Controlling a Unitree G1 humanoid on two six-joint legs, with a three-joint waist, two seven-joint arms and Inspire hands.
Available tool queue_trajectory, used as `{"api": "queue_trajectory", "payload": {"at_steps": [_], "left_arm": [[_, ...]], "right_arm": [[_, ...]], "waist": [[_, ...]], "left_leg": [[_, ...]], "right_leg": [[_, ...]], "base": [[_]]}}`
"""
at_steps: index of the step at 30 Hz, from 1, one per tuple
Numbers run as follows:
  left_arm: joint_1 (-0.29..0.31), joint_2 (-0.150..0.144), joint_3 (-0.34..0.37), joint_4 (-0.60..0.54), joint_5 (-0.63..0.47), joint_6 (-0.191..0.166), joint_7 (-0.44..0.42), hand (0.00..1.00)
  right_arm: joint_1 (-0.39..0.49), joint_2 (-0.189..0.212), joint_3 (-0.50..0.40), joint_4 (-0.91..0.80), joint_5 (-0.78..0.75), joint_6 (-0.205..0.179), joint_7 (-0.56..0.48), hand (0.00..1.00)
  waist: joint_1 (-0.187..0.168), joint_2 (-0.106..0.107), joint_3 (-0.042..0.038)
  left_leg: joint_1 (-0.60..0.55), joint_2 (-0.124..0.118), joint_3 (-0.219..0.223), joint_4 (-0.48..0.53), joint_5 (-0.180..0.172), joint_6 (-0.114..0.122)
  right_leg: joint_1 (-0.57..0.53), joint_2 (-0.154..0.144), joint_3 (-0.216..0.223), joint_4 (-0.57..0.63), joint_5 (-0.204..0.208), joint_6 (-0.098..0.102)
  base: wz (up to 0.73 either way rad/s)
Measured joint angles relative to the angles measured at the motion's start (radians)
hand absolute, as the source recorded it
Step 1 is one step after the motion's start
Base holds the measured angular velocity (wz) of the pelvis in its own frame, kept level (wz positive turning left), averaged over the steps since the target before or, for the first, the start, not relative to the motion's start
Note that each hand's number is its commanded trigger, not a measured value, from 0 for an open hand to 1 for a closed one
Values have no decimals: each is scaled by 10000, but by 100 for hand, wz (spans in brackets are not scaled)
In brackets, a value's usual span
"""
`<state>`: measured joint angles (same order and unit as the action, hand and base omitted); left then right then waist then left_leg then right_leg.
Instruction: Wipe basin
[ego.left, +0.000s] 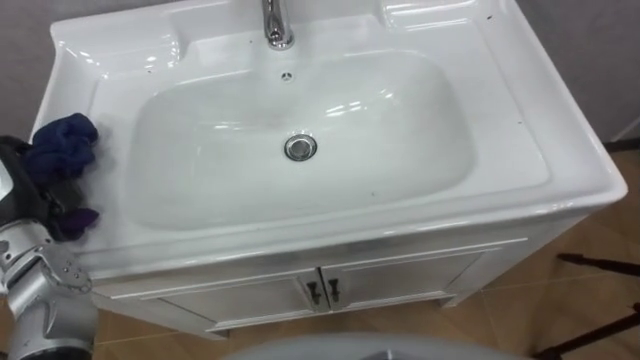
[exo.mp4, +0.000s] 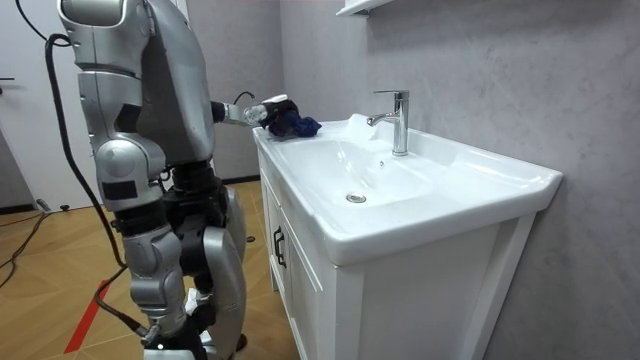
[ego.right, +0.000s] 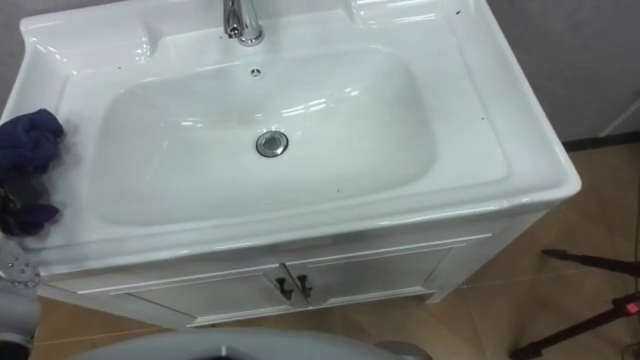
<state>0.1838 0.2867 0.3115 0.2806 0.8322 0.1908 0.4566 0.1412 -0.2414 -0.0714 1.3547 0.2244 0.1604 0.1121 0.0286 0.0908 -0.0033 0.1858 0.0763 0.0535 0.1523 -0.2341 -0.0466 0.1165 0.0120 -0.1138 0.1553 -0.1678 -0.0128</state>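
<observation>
A dark blue cloth (ego.left: 62, 145) lies bunched on the left rim of the white basin (ego.left: 520, 150), beside the bowl. My left hand (ego.left: 25, 185) comes in from the left edge and is shut on the cloth, a purple fold of which pokes out below the fingers. In the room view I stand at the front of the basin with the left hand (exo.mp4: 265, 110) reaching to the cloth (exo.mp4: 297, 125) at the far end of the rim. The bowl holds a metal drain (ego.left: 300, 147) in its middle.
A chrome faucet (ego.left: 277, 25) rises at the back centre of the basin. Below the rim are white cabinet doors (ego.left: 400, 280) with small dark handles. Dark stand legs (ego.left: 600, 265) lie on the wooden floor at the right.
</observation>
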Motion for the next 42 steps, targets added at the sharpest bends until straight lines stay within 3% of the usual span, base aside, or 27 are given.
{"api": "queue_trajectory", "payload": {"at_steps": [7,8,9,10,26,35,42], "left_arm": [[-1,-4,0,142,12,1,-6,100],[-1,-25,-4,147,12,23,-8,72],[-1,-47,-7,147,12,64,-8,21],[0,-53,-11,147,12,83,-8,0],[-8,-239,-203,126,-200,203,363,0],[-10,-257,-192,-402,-913,-102,882,0],[-11,-352,-220,-696,-1754,-241,881,0]], "right_arm": [[-12,-44,0,-3,-45,41,-1,0],[-21,-61,0,-3,-50,51,1,0],[-21,-72,0,-6,-50,73,2,0],[-26,-77,0,-9,-50,84,3,0],[-33,-109,125,-5,-2,129,-65,0],[-64,-96,113,-4,3,18,-144,0],[-142,-92,117,58,-1,-81,-144,0]], "waist": [[-11,44,-31],[-19,55,-35],[-22,69,-39],[-26,72,-41],[-241,16,14],[-225,-58,-1],[-251,-96,39]], "left_leg": [[-11,-3,0,1,0,0],[-15,-4,-1,-1,0,0],[-14,-5,-2,-1,0,0],[-12,-4,-2,-1,0,0],[45,-19,-12,4,0,1],[23,-21,-15,-7,1,1],[55,-24,-4,-16,0,1]], "right_leg": [[13,-3,-7,-1,-2,3],[45,-5,-7,-1,-3,5],[51,-5,-8,-1,-5,7],[56,-5,-8,-1,-5,7],[86,-25,-29,-12,-20,32],[70,-45,-109,-36,-21,32],[47,-36,-69,-45,-21,34]], "base": [[0],[0],[0],[0],[0],[0],[0]]}}
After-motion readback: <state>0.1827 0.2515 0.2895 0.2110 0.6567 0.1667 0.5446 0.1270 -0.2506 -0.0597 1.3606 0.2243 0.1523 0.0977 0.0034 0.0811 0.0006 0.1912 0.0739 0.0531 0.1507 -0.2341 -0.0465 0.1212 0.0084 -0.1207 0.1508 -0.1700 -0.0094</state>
